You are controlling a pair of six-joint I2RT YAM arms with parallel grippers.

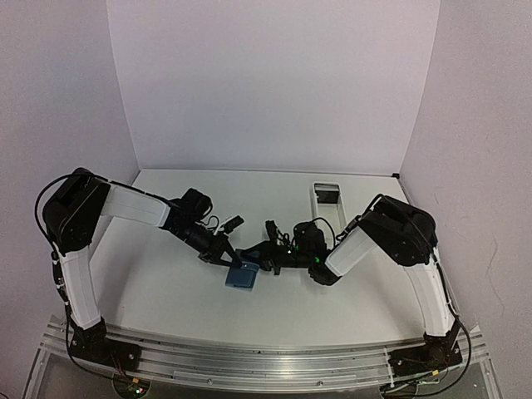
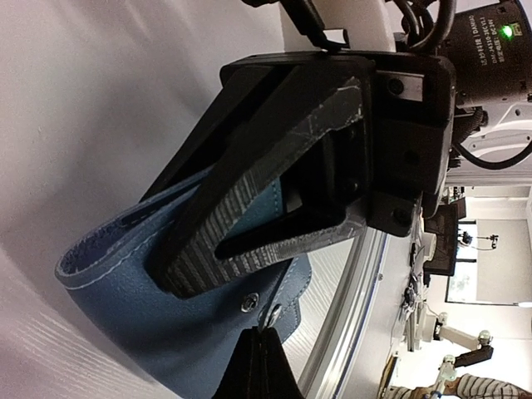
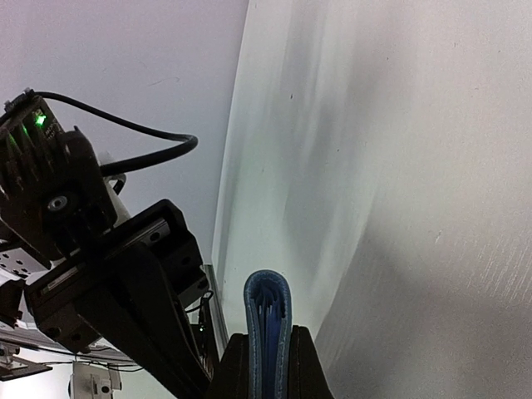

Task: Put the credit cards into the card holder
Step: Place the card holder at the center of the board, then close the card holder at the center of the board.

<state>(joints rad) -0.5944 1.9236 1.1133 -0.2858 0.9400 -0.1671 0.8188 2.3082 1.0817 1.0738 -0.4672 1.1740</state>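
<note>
right gripper [image 3: 268, 366]: clamped on the small blue folding leather wallet [image 1: 242, 277], whose folded edge shows between its fingers
left gripper [image 2: 263, 345]: narrow, tips pinched at the wallet's snap-tab edge
wallet place: near-left of the long white rectangular tray [image 1: 315, 209], well apart from it
grippers' place: facing each other across the wallet, near-left of the tray

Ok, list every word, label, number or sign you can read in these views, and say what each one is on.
White lettering on the black motor housing beside the green light, left wrist view: sideways and too small to read reliably.
On the card holder: no print visible.
Top and right wrist views: no text to read.
</note>
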